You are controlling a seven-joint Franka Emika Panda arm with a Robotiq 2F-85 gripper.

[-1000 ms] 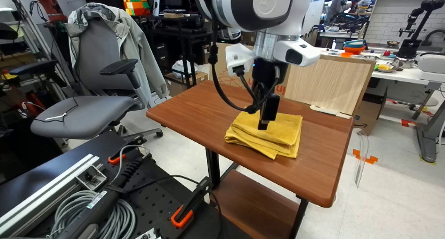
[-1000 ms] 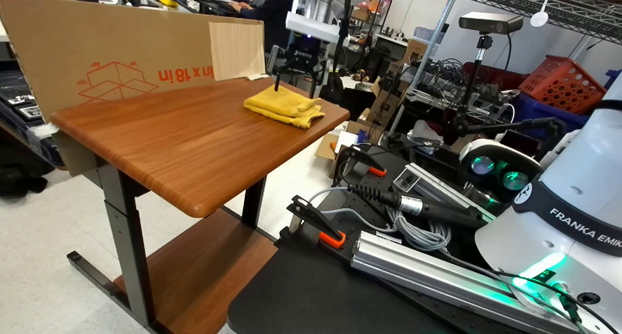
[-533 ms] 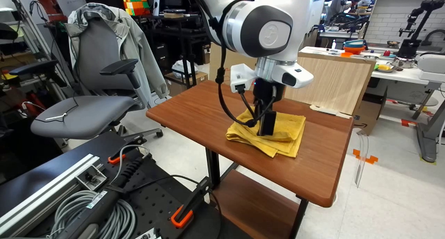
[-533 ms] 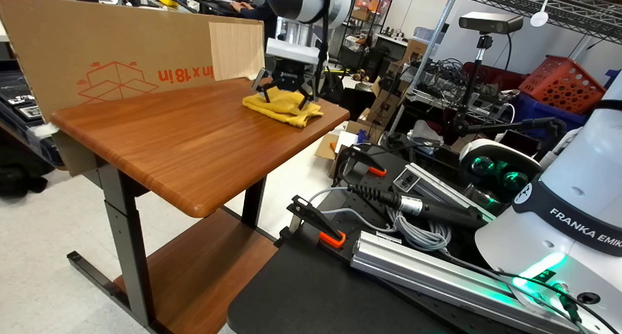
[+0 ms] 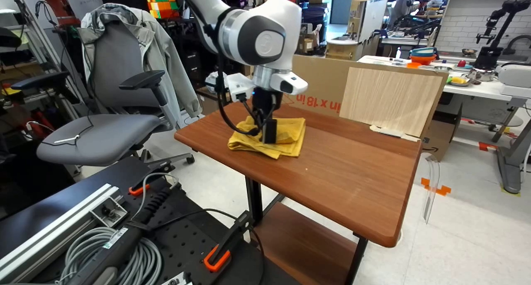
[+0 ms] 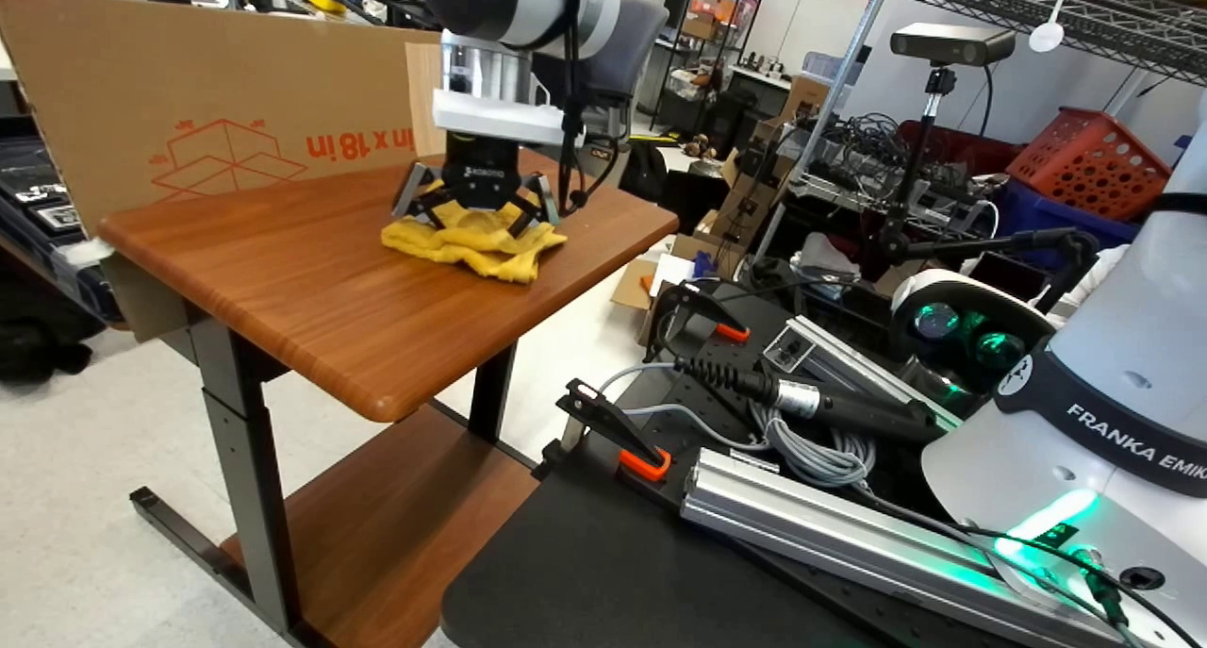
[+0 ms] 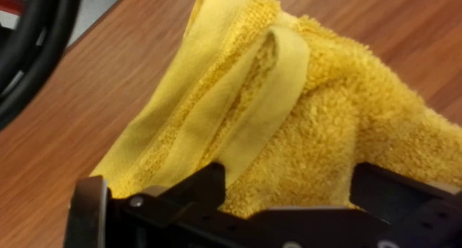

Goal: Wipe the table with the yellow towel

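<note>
Wrist view: at left a black cable (image 7: 47, 49) loops; from centre to right lies the folded yellow towel (image 7: 325, 125), its smooth hem doubled into a loop. The gripper (image 7: 288, 179) stands over it with its fingers (image 7: 209, 183) spread, cloth showing between them; no pinch is evident, and the tips appear to bear on the cloth. In an exterior view the towel rests near the middle of the worktop (image 5: 352, 173), somewhat toward the left corner. In both exterior views a strip of wood shows between it and the edge facing the black bench (image 6: 566, 563).

Risks, left to right, by judgement. A long stroke to the left corner could carry cloth over the edge there, since nothing clamps it. The cable, low beside the gripper, may snag a fold. At the middle, light pressure would let the fingertips skid; heavy pressure would rumple the layers. Toward the right, a pale speck (image 5: 306, 169), crumb or glare undetermined, could be missed if strokes are confined to the left half.

Surroundings, left to right: an office chair (image 5: 110, 131) stands beyond the left corner; a cardboard sheet (image 5: 321, 77) rises along the far edge and would bar any stroke past it; a wood-grain panel (image 5: 390, 98) fronts that sheet near the right corner, a pale strip (image 5: 392, 132) lying at its foot.
</note>
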